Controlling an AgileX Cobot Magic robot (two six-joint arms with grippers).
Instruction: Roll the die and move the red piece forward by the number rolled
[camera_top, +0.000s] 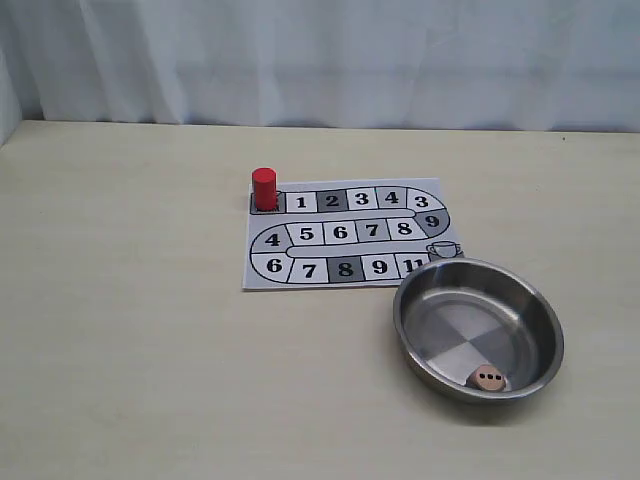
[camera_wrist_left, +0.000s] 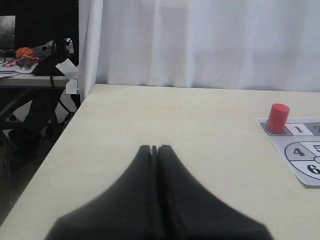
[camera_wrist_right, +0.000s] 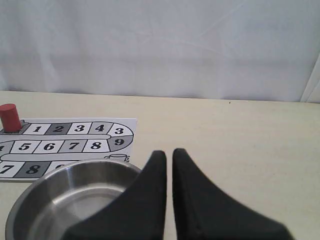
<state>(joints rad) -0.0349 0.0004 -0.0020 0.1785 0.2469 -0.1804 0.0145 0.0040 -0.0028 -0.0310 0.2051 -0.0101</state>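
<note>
- My left gripper (camera_wrist_left: 154, 148) is pressed together, and my right gripper (camera_wrist_right: 168, 151) nearly so; both are empty.
- The die (camera_top: 489, 378) rests at the 6 o'clock wall of the bowl (camera_top: 545, 330), which I judge is there to contain rolls.
- The red piece (camera_top: 264, 189) waits upright at the board's (camera_top: 255, 280) 10 o'clock corner.

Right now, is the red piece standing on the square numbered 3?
No, the red piece stands on the dark square beside square 1, at a corner of the board.
</note>
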